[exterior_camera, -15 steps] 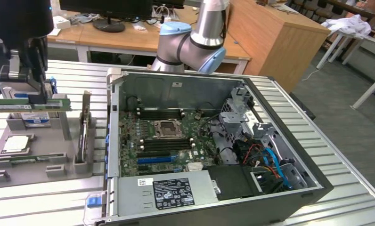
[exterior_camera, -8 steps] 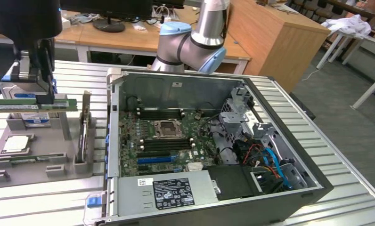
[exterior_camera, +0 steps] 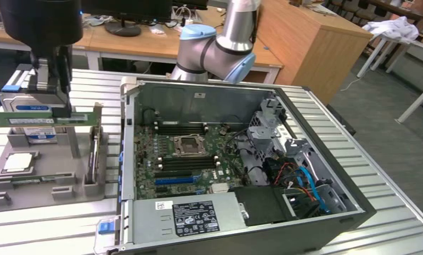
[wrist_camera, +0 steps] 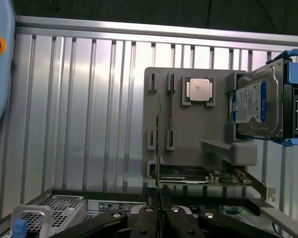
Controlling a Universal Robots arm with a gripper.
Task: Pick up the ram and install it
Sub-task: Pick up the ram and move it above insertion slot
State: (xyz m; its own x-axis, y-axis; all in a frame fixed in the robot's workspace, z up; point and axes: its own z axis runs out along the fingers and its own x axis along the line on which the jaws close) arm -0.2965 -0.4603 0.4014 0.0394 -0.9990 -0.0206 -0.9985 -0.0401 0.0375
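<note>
Hanging under the tool (exterior_camera: 60, 111), the ram (exterior_camera: 20, 119) sits clamped in its jaws.

Nothing legible. Fine print is seen but cannot be read on the black sticker (exterior_camera: 195, 218) of the power supply (exterior_camera: 147, 226), the hard drive (wrist_camera: 268, 99) label, and the ram (exterior_camera: 77, 118) label.

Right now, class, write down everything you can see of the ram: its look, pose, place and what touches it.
The ram is a long, narrow, flat green circuit board with a pale label on its face. It hangs level, standing on its long edge, pinched from above by the shut gripper. It is above the grey parts holder, in front of the hard drive, on the exterior view's left of the open computer case. Only the gripper seems to touch it.
</note>
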